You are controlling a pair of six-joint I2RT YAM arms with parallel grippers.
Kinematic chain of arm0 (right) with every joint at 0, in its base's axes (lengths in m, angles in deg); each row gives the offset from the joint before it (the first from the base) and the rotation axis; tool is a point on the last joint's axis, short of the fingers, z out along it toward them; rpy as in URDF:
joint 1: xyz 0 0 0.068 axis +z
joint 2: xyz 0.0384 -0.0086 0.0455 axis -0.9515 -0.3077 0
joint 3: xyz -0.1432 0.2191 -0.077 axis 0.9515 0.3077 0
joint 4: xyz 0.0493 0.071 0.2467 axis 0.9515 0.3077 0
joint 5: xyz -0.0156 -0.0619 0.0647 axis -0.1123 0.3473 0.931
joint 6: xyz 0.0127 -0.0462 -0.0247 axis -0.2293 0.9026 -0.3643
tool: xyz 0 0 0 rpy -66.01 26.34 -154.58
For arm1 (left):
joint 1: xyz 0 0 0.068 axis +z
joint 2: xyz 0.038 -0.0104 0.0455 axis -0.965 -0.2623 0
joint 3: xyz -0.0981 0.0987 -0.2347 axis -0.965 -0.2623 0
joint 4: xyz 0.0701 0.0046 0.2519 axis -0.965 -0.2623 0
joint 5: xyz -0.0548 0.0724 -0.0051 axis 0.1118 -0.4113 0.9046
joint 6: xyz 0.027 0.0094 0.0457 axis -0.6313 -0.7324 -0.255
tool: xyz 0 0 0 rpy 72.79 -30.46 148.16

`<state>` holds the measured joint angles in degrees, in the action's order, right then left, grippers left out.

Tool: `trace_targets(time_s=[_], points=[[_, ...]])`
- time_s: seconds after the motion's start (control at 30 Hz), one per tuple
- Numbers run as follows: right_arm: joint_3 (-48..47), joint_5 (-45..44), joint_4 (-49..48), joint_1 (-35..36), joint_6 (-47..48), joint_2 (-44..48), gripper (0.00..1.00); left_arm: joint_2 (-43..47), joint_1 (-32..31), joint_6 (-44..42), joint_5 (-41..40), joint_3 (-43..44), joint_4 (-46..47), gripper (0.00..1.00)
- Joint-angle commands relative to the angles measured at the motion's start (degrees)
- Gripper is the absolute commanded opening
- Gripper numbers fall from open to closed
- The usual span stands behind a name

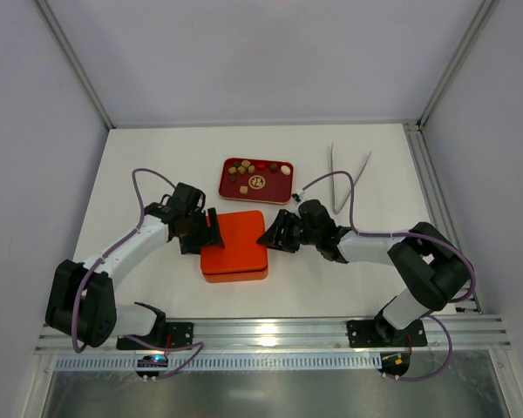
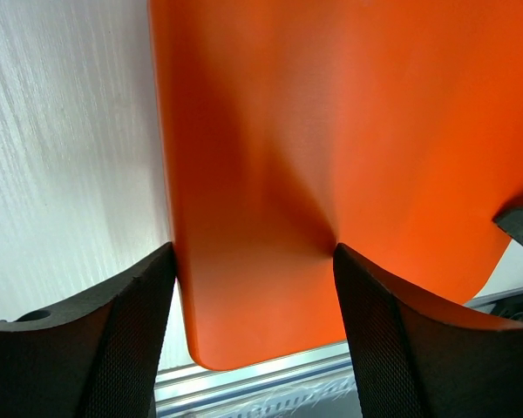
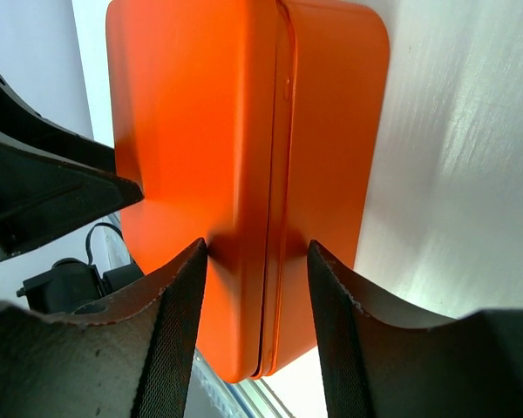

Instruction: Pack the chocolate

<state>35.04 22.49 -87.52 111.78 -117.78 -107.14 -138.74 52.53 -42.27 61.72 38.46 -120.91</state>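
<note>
At table (image 1: 157,157), L gripper (image 1: 206,233), R gripper (image 1: 274,233) grip box (image 1: 235,248)

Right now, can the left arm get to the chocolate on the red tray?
Probably yes. The left gripper sits at the left edge of the orange box, and the chocolate lies on the red tray just beyond that box; nothing stands between them. The gripper would first have to pull away from the box.

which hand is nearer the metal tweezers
Right. The right hand sits at the orange box's right edge, on the tweezers' side; the left hand is at the box's far, left edge.
</note>
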Motion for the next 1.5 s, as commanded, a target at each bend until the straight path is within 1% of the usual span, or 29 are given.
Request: trace_targets(time_s=[0.0, 0.03, 0.07, 0.23, 0.43, 0.5, 0.53, 0.6, 0.67, 0.8, 0.83, 0.93, 1.0, 1.23, 1.33, 1.47], points=[[-1.6, -1.3, -0.4, 0.7, 1.2, 0.4, 0.51, 0.0, -1.8, -1.0, -1.3, 2.4, -2.5, 0.72], [-1.7, -1.5, -0.3, 0.7, 1.3, 0.5, 0.51, 0.1, -2.1, -1.1, -1.6, 2.5, -2.7, 0.72], [-1.7, -1.5, -0.1, 0.6, 1.4, 0.6, 0.48, -0.1, -2.3, -1.1, -1.6, 2.7, -3.1, 0.72], [-1.9, -1.8, 0.7, 0.7, 1.6, 1.1, 0.43, 0.1, -3.3, -1.3, -2.1, 3.0, -4.6, 0.72], [-2.4, -3.2, 3.1, 1.4, 3.0, 2.0, 0.43, -0.1, -3.5, -0.9, -1.4, 2.1, -5.3, 0.71], [-3.1, -3.1, 4.3, 1.5, 3.9, 2.1, 0.44, -0.3, -3.5, -0.3, -1.1, 1.8, -5.1, 0.7], [-3.4, -3.3, 5.3, 1.5, 4.4, 2.1, 0.45, -0.5, -3.8, -0.1, -1.2, 1.7, -5.0, 0.68], [-4.5, -3.3, 6.4, 1.5, 5.5, 2.0, 0.48, -0.8, -4.2, 1.3, -0.7, 1.5, -4.6, 0.67], [-6.2, -3.1, 8.0, 1.5, 6.3, 1.6, 0.49, -1.1, -5.4, 2.5, -0.8, 1.7, -3.6, 0.66], [-9.5, -3.9, 11.9, 1.5, 8.8, 0.7, 0.5, -1.7, -7.6, 6.5, -0.9, 1.7, -1.8, 0.63], [-10.5, -4.3, 13.5, 1.4, 10.0, 0.8, 0.52, -1.3, -8.0, 8.0, -1.3, 1.7, -1.4, 0.61], [-12.4, -5.8, 16.4, 1.3, 11.3, 0.9, 0.54, 0.1, -8.8, 10.3, -1.3, 1.1, -0.4, 0.6], [-12.7, -6.7, 17.4, 1.0, 12.0, 1.1, 0.55, 0.8, -8.9, 10.3, -1.4, 0.9, -0.6, 0.61], [-12.3, -8.0, 18.8, -0.9, 12.1, 3.4, 0.69, 2.4, -8.9, 6.6, -3.5, 1.8, -4.7, 0.71], [-12.2, -8.2, 19.2, -1.3, 12.3, 4.4, 0.74, 3.0, -8.9, 4.5, -4.7, 3.8, -6.7, 0.76], [-11.6, -8.6, 19.6, -2.1, 12.2, 5.8, 0.78, 3.7, -8.8, 1.8, -6.7, 6.1, -9.7, 0.8]])
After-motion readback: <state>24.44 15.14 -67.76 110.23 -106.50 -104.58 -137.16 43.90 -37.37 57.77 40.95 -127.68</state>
